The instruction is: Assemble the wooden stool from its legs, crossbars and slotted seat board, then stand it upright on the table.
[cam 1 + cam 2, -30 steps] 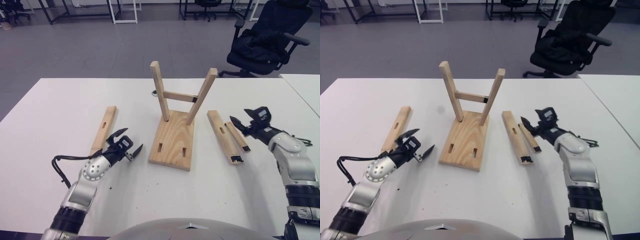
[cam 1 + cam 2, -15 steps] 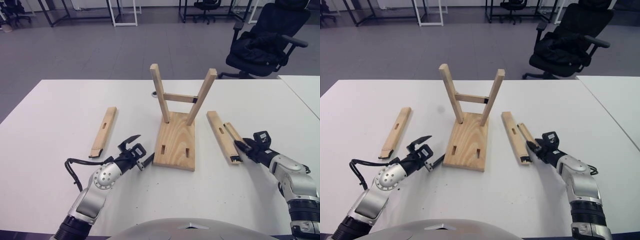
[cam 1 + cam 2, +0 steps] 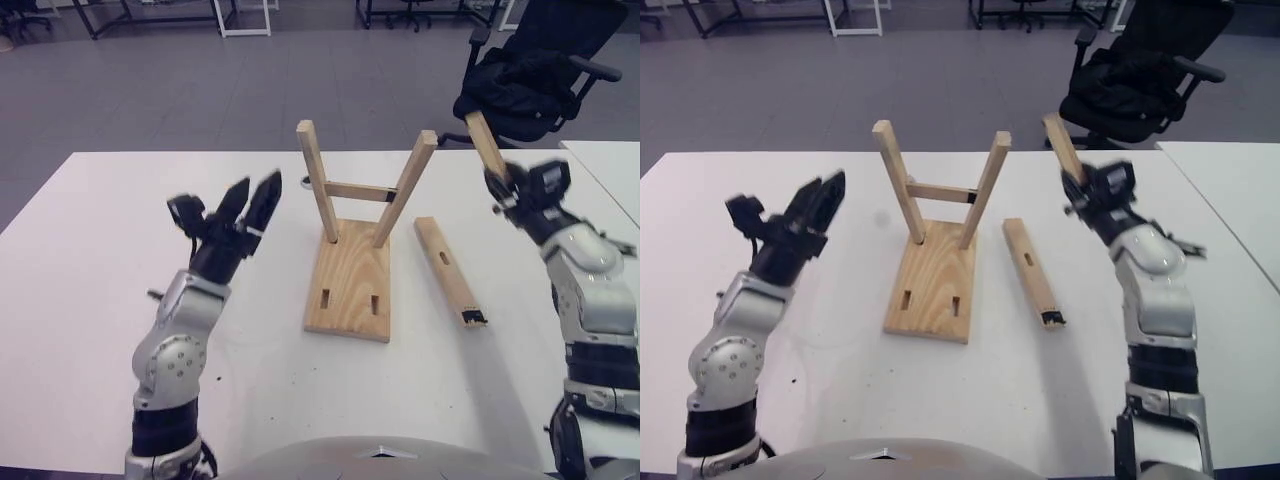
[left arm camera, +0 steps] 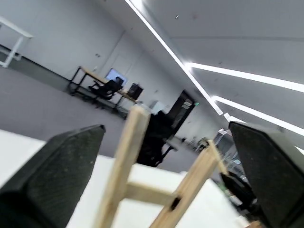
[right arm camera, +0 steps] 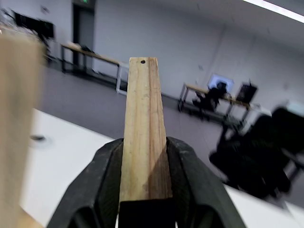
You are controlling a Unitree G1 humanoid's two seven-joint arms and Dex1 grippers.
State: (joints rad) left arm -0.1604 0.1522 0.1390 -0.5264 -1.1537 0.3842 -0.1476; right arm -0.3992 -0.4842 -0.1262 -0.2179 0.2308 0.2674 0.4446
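Observation:
The slotted seat board [image 3: 348, 292] lies flat mid-table. Two legs [image 3: 316, 180] [image 3: 408, 188] stand in its far slots, joined by a crossbar [image 3: 358, 193]. A loose leg [image 3: 449, 270] lies on the table to the board's right. Above it my right gripper [image 3: 503, 186] is raised and shut on a short wooden crossbar [image 5: 145, 118], which points up and away [image 3: 482, 142]. My left gripper [image 3: 252, 196] is raised left of the standing legs, open with nothing between its fingers [image 4: 52, 175]; the left wrist view looks between them at the two legs [image 4: 124, 161].
The white table [image 3: 90, 230] has free room left and in front of the board. A second white table [image 3: 612, 165] adjoins at the far right. A black office chair [image 3: 530, 70] stands on the floor behind.
My right gripper has closed on the short crossbar beside the loose leg and lifted it high. My left arm has risen from the table to beside the standing legs, still open.

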